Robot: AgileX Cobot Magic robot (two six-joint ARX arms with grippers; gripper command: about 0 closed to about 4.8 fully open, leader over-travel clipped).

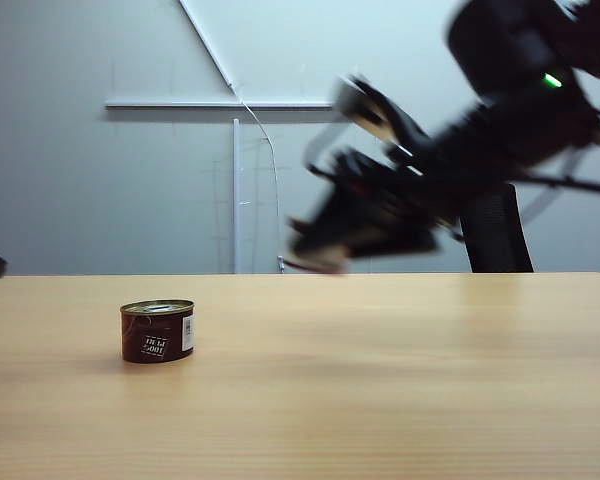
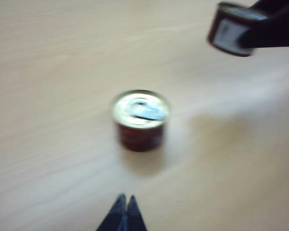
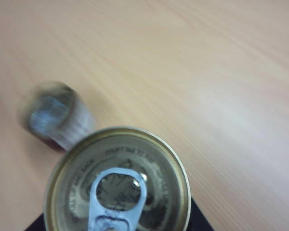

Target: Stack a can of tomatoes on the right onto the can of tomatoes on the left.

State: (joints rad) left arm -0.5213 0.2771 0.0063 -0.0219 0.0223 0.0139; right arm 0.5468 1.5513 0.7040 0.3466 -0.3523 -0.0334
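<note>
The matt, pale wooden table [image 1: 400,380] with fine grain carries a dark red glossy-labelled tin can [image 1: 157,331] with a shiny gold metal lid, like the held can's [image 3: 118,183] silver-tabbed top.

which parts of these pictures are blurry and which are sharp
Exterior view: the right arm and right gripper are heavily motion-smeared, while the can on the table is sharp. Left wrist view: everything is soft, the left gripper less so. Right wrist view: the held can is crisp; the other can is smeared.
</note>
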